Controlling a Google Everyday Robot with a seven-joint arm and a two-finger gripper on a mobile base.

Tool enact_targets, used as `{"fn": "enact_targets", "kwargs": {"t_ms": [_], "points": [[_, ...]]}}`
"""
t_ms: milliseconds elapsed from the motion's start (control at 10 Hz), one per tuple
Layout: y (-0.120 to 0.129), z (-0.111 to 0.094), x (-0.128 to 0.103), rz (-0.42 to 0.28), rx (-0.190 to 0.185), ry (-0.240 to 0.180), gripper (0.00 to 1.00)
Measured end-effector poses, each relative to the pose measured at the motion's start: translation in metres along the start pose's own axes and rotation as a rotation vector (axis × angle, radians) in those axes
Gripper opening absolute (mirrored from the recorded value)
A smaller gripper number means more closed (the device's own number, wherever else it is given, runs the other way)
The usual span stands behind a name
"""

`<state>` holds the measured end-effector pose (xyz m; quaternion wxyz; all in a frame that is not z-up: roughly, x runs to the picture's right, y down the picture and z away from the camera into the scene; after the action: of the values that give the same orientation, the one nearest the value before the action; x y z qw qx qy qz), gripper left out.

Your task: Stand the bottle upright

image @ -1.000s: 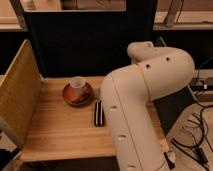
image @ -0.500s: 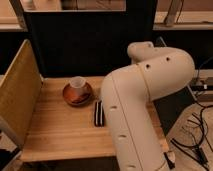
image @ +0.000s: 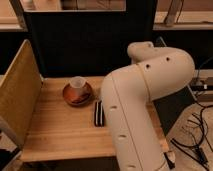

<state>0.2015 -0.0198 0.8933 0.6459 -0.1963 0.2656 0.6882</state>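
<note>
Seemingly nothing is moving since the earlier frames. In the camera view, one white arm (image: 145, 95) is filling the right side, hiding the hand behind it, so I cannot tell how open it is or what it is holding. One cup (image: 77, 82) is standing on one plate (image: 68, 95); one dark shape, probably the bottle (image: 98, 112), is lying flat on the desk (image: 55, 130) between plate and arm.

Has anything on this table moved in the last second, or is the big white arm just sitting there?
Nothing visibly changed. The white arm holds the same pose over the table, the cup sits on its brown saucer, and the dark object lies beside the arm as before. The gripper is out of view.
</note>
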Motion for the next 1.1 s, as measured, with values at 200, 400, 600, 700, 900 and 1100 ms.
{"fn": "enact_targets", "kwargs": {"t_ms": [200, 400, 600, 700, 900, 1100], "points": [[0.0, 0.0, 0.0, 0.0, 0.0, 0.0, 0.8], [0.0, 0.0, 0.0, 0.0, 0.0, 0.0, 0.8], [0.0, 0.0, 0.0, 0.0, 0.0, 0.0, 0.8], [0.0, 0.0, 0.0, 0.0, 0.0, 0.0, 0.8], [0.0, 0.0, -0.001, -0.003, 0.005, -0.002, 0.8], [0.014, -0.01, -0.014, -0.045, 0.023, -0.037, 0.8]]}}
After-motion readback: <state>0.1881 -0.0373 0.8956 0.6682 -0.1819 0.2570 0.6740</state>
